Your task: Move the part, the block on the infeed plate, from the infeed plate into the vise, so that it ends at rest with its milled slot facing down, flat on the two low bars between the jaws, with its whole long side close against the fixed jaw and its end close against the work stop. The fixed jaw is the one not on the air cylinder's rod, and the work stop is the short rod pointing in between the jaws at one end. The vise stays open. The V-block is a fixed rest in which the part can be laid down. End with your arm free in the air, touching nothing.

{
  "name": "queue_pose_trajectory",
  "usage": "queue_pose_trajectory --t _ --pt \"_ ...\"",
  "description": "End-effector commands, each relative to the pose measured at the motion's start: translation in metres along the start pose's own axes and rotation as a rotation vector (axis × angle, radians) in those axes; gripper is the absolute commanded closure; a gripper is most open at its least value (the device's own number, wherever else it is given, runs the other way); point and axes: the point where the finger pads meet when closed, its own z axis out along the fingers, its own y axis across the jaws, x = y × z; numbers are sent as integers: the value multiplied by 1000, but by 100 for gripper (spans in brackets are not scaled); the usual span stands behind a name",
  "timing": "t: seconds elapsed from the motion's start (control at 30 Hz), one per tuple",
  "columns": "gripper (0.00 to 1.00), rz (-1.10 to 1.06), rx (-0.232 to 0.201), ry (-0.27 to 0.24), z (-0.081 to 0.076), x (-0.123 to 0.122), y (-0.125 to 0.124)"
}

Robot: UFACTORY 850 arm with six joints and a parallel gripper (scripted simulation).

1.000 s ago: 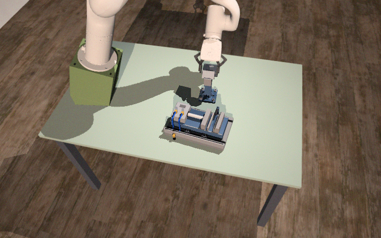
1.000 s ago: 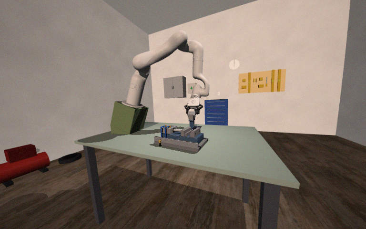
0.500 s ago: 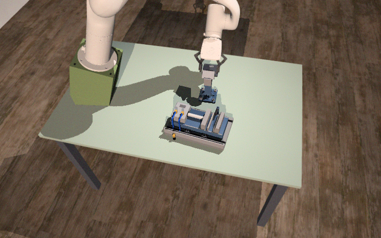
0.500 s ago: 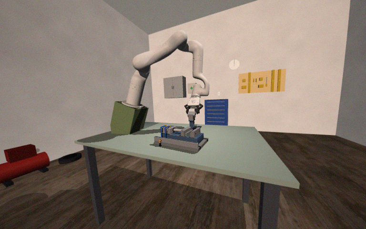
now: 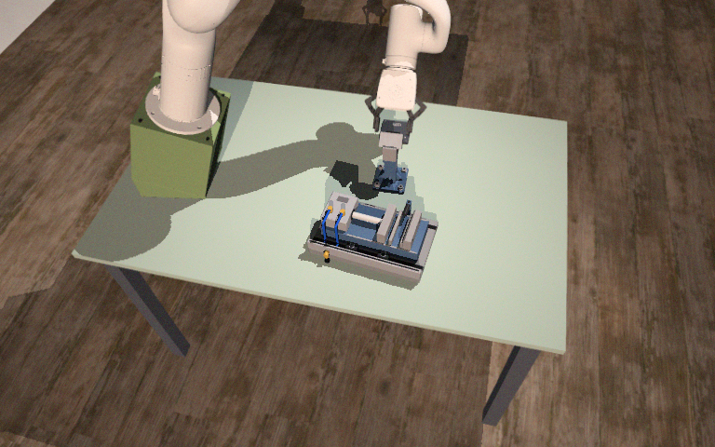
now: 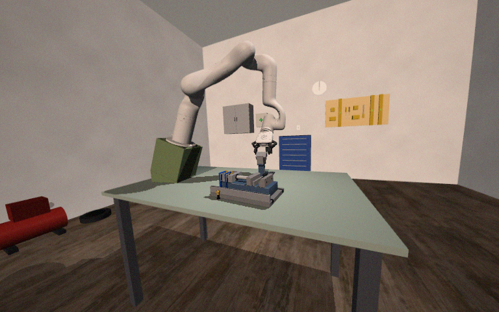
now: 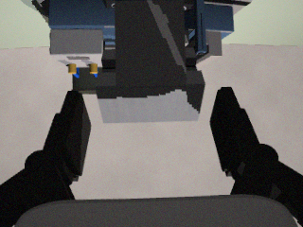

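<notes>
The part (image 5: 392, 141) is a grey block that stands on end in the blue V-block (image 5: 390, 178), behind the vise (image 5: 374, 234). My gripper (image 5: 396, 125) points level at it from the side away from the vise, open, with one dark finger on each side of the part's top end and a gap on both sides. In the wrist view the part (image 7: 151, 57) fills the middle between my fingers, with the vise behind it. The vise is open; its moving jaw (image 5: 388, 223) sits on the cylinder rod and the fixed jaw (image 5: 413, 229) is beyond it. Nothing lies between the jaws.
The air cylinder (image 5: 338, 210) with blue hoses is at the vise's left end. The arm's green base block (image 5: 176, 144) stands at the table's back left. A dark flat patch (image 5: 344, 171) lies left of the V-block.
</notes>
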Motion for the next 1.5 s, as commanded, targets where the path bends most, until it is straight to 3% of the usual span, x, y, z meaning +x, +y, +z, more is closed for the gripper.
queue_pose_trajectory --t 0.0,1.47 --pt "11 1 -1 0 -3 0 1" --pt "11 1 -1 0 -41 0 1"
